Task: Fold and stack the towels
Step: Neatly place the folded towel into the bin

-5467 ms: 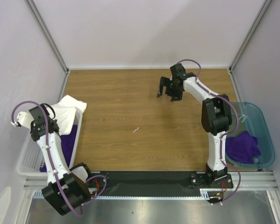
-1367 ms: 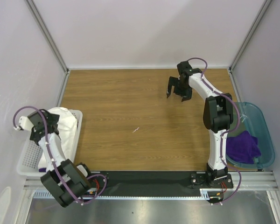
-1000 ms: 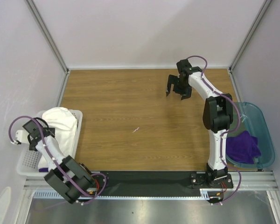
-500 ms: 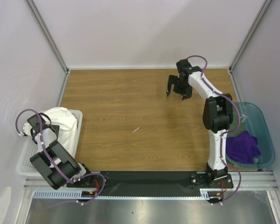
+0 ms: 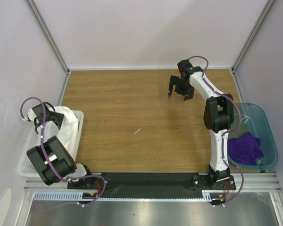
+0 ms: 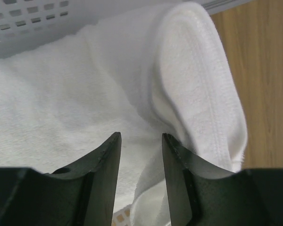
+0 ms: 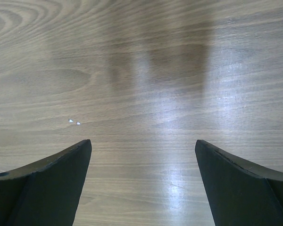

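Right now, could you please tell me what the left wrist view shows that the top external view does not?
Only the left wrist view shows, close up, the left gripper with its fingers a little apart and the white towel filling the gap; whether the cloth is pinched I cannot tell. It also shows the towel's stitched hem. Only the top external view shows the right gripper, open above the table, and the teal bin holding a purple towel. Both show the white towel in the white basket, beside the table.
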Robot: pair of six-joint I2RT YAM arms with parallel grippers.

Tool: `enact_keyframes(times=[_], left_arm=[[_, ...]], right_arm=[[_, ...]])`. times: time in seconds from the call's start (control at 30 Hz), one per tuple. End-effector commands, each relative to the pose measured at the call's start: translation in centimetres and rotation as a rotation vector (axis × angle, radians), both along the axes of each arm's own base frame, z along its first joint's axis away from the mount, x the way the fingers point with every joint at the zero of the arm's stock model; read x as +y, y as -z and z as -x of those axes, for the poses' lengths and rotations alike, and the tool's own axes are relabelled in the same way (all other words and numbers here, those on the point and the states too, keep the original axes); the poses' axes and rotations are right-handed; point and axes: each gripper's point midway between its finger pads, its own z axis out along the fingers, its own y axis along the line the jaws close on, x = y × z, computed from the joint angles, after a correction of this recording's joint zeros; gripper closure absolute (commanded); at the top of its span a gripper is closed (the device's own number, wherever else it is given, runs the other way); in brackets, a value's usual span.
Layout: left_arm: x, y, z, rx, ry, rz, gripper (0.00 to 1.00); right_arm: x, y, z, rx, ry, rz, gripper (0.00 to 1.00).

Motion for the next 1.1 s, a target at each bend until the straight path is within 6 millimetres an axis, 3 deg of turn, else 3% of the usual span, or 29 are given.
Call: enact_keyframes(times=[0.0, 0.13, 0.3, 0.53, 0.77, 1.07], left_arm=[[-0.5, -4.1, -3.7, -0.137, 0.026, -0.029, 0.55], [-1.1, -5.6, -5.4, -0.175, 0.031, -0.05, 0.55], [-1.7, -4.4, -6.3, -0.15, 0.029, -0.016, 0.55], [-2.9, -4.6, -6.5, -0.149, 0.052, -0.029, 0.54], [-3.3, -9.1, -7.3, -0.185, 0.076, -0.154, 0.43], [-2.3, -6.3, -9.7, -0.093, 0.101, -0.151, 0.41]], right_arm=[[0.0, -1.4, -0.8, -0.034, 0.0, 0.01, 0.0], [-0.1, -1.2, -0.8, -0.028, 0.002, 0.011, 0.0], [-0.1, -1.3, -0.9, -0.028, -0.004, 0.014, 0.0], [-0.6, -1.4, -0.6, -0.024, -0.004, 0.027, 0.0], [-0.6, -1.4, -0.1, -0.025, -0.004, 0.022, 0.0], [-1.0, -1.9, 0.8, -0.044, 0.006, 0.024, 0.0]])
